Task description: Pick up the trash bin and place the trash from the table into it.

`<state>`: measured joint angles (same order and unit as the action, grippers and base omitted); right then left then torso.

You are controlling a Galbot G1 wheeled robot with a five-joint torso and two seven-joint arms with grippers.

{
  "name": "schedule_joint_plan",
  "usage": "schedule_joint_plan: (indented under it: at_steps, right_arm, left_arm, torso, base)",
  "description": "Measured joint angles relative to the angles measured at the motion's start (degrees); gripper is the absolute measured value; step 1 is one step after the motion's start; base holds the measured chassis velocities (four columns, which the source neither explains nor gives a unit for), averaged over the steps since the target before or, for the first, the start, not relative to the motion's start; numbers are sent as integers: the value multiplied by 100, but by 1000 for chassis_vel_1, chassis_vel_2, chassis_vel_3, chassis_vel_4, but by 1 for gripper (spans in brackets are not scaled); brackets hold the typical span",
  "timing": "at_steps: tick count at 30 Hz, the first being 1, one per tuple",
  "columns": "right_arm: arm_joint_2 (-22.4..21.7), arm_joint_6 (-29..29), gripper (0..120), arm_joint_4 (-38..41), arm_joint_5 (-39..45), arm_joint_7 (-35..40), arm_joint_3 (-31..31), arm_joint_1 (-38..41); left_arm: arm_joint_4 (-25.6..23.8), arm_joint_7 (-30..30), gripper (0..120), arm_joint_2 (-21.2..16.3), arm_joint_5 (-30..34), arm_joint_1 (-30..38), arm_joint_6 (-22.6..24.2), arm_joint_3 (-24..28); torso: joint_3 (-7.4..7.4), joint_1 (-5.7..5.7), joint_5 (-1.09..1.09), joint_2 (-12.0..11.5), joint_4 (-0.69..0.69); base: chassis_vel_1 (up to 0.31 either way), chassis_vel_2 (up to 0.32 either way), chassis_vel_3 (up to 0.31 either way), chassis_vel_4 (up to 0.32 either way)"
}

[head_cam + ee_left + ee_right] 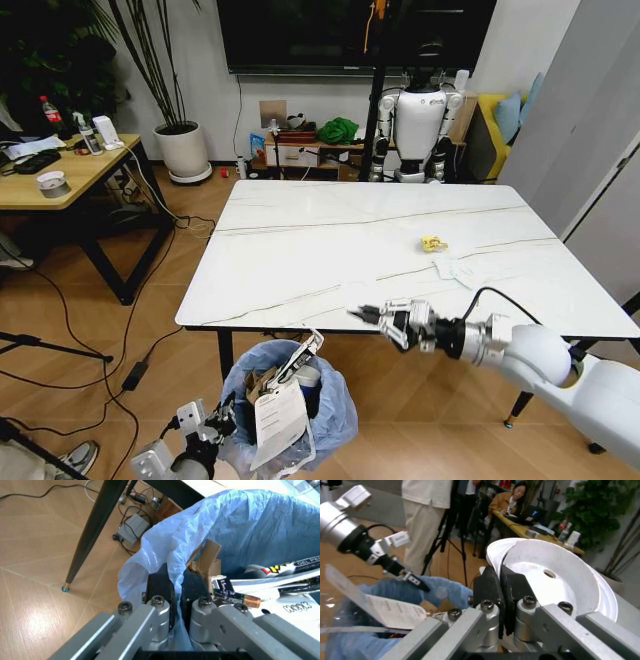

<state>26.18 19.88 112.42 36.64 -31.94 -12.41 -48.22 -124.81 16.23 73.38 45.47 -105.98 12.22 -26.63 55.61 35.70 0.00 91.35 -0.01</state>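
Observation:
The trash bin [300, 405], lined with a light-blue bag, is held up off the floor before the table's near edge [300, 322]. It holds a white paper [278, 425] and a brown torn carton [204, 559]. My left gripper [213, 424] is shut on the bag's rim [172, 588] at the bin's left side. Just past the table's front edge, above and to the right of the bin, my right gripper [375, 316] is shut on a white round bowl [555, 577]. A yellow scrap [433, 243] and white crumpled plastic [456, 268] lie on the table's right part.
A light-wood desk [60, 175] stands to the left, with cables [130, 370] across the floor beside it. A white plant pot [183, 152] and another robot [418, 120] are behind the table. A grey panel [600, 130] rises at the right.

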Motion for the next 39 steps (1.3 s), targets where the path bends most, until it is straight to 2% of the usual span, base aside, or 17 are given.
schedule_joint_plan:
  at_steps: [6, 12, 20, 25, 31, 39]
  right_arm:
    - [139, 117, 0, -48, -296, -375, -156, -20]
    - [318, 202, 0, -166, -357, -442, -391, 18]
    - [888, 82, 0, -452, -313, -380, -889, 308]
    - [1011, 14, 0, -560, -126, -361, -1061, 412]
    - [1639, -84, 0, -953, 212, -246, -1785, 1101]
    - [1932, -29, 0, -1209, 97, -238, -2141, 1174]
  left_arm:
    - [34, 8, 0, 1, 3, 68, 19, 63]
    - [75, 6, 0, -5, -17, 85, 24, 111]
    - [153, -4, 0, -66, -20, 111, 28, 124]
    - [199, -9, 0, -54, -24, 155, 29, 146]
    - [208, -14, 0, -37, -27, 172, 34, 142]
    - [183, -17, 0, 6, -39, 162, 35, 120]
  torso:
    - [0, 0, 0, 0, 0]
    - [0, 0, -2, 0, 0]
    - [0, 0, 0, 0, 1]
    - [0, 0, -3, 0, 0]
    - [1, 1, -1, -1, 2]
    - [1, 1, -1, -2, 0]
  base:
    - [0, 0, 0, 0]
    - [0, 0, 0, 0]
    - [0, 0, 0, 0]
    - [0, 0, 0, 0]
    - [0, 0, 0, 0]
    - [0, 0, 0, 0]
